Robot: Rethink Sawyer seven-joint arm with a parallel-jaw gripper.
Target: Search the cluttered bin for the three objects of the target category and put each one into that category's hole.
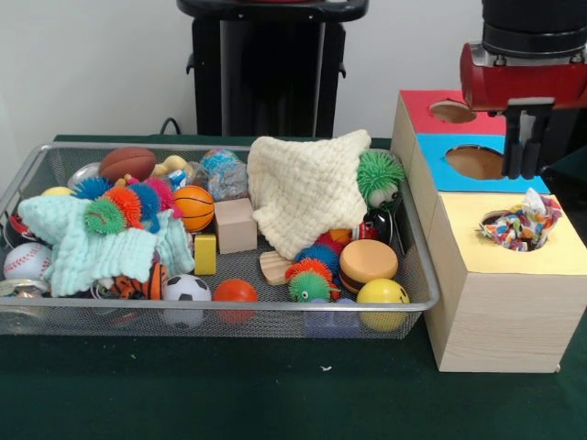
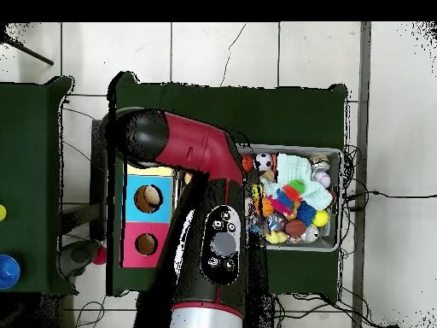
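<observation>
Red-and-black arm point(image 2: 198, 154) overhead, gripper point(image 1: 525, 137) pointing straight down, jaws close together, empty.

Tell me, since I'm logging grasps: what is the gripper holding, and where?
Nothing: the gripper hangs empty above the yellow hole.

The front camera sat low and close across the desk point(image 1: 229, 394), looking down at a slant at the wire bin point(image 1: 417, 275) and the wooden box with holes point(image 1: 500, 312), which together filled most of its frame. The overhead camera hung high above, looking straight down, far enough off to take in the whole desk point(image 2: 282, 102) and the tiled floor point(image 2: 222, 51) around it. It was turned half round against the front view. Both views shared the bin point(image 2: 337, 201) and the box point(image 2: 128, 222), though the arm point(image 2: 192, 149) covered part of the box from above.
</observation>
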